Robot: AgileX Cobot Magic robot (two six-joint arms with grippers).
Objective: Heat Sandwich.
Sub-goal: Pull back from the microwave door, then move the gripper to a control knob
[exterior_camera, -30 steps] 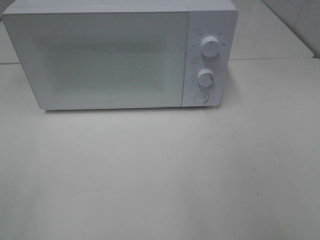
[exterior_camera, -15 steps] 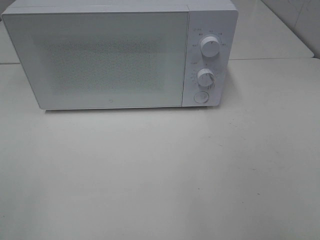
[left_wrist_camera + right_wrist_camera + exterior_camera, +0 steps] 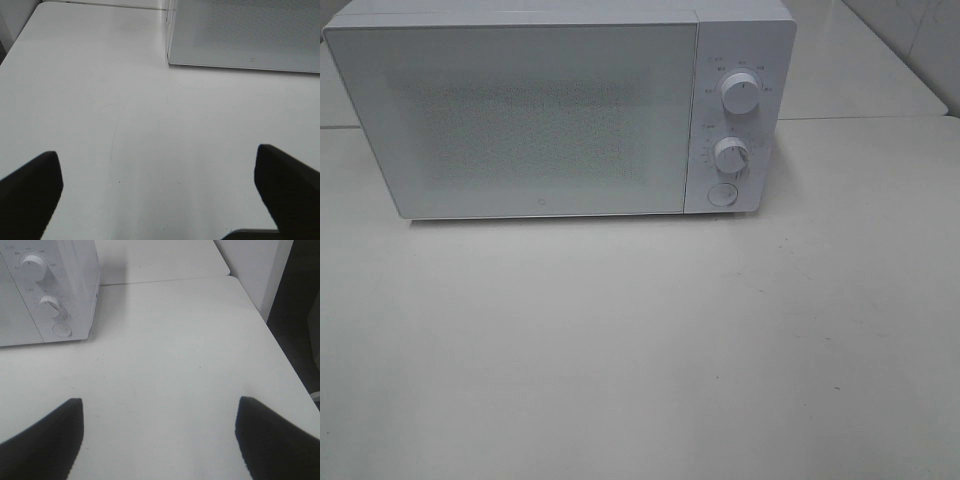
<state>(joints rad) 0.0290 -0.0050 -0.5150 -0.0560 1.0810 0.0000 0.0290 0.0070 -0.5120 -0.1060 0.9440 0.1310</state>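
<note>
The microwave [image 3: 540,120] sits in the upper left of the high frame, door shut, on the bench [image 3: 640,350]. The left jaws and the right jaws both gape wide over the bench (nothing held). Where the sandwich lies, I cannot tell.

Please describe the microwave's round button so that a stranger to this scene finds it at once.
The white microwave stands at the back of the table. On its right-hand panel, the button sits lowest, under the upper knob and lower knob. Unlike them, it is flat and unmarked.
</note>
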